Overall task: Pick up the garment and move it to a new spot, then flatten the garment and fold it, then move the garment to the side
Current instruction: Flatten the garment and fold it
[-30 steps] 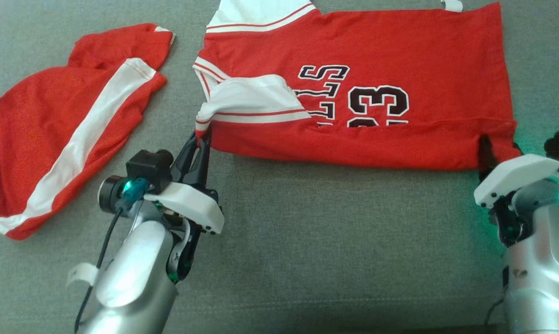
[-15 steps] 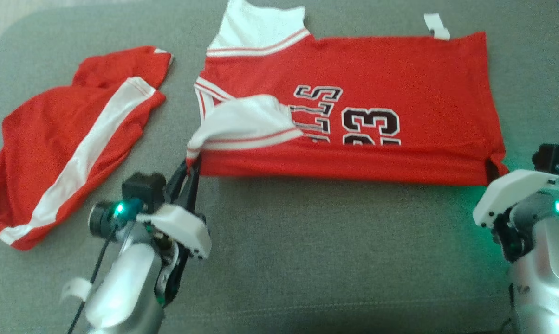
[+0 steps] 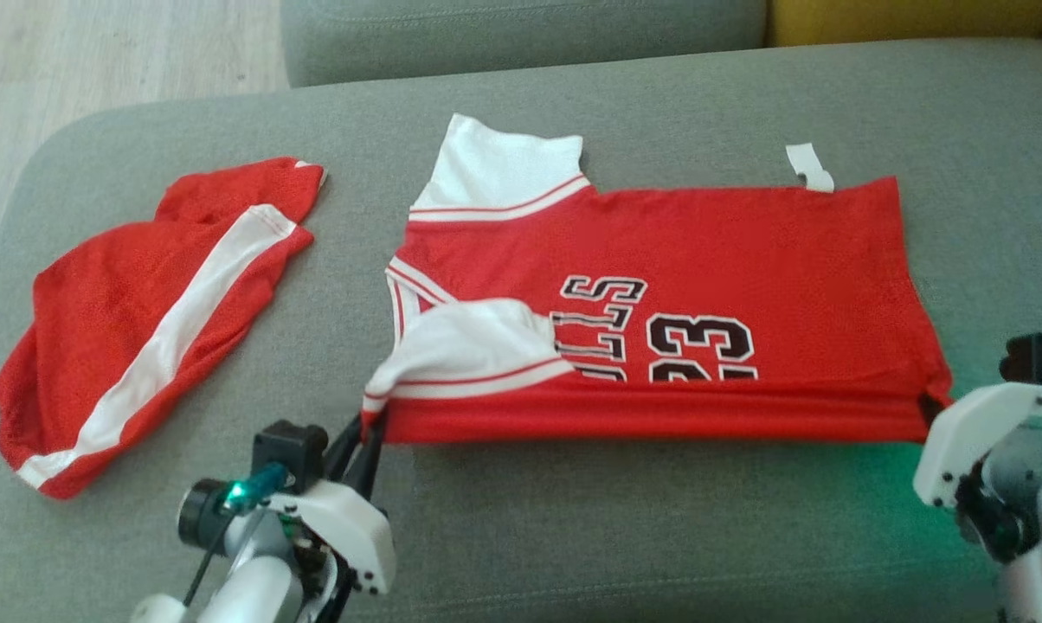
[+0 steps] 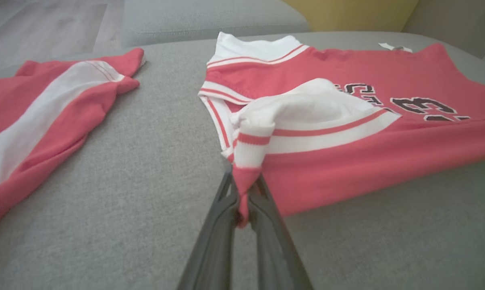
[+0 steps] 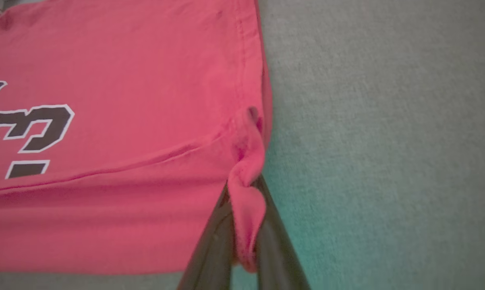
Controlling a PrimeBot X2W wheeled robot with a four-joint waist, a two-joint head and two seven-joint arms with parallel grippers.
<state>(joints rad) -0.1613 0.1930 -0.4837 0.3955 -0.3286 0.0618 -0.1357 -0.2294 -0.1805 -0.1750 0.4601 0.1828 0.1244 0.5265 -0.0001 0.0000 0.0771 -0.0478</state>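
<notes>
A red jersey [image 3: 703, 260] with white trim and black "23" lettering lies spread across the grey cushion, its near long edge folded over. My left gripper [image 3: 368, 430] is shut on the jersey's near left corner, seen up close as red and white trim [image 4: 242, 177] pinched between the dark fingers. My right gripper [image 3: 929, 407] is shut on the near right corner, where a bunched red fold [image 5: 246, 201] sits between its fingers. A white tag [image 3: 809, 167] sticks out at the far right edge.
Red shorts with a white stripe [image 3: 140, 320] lie crumpled on the cushion's left part. The grey cushion [image 3: 616, 536] ends at a rounded left edge beside a wooden floor [image 3: 97, 61]. A second grey cushion [image 3: 521, 30] and a yellow one [image 3: 902, 17] stand behind.
The head camera has tilted up, so everything sits lower in its view. My left gripper keeps its hold on the jersey's near left corner, my right gripper has closed on the near right corner, and the near edge looks drawn slightly toward me.
</notes>
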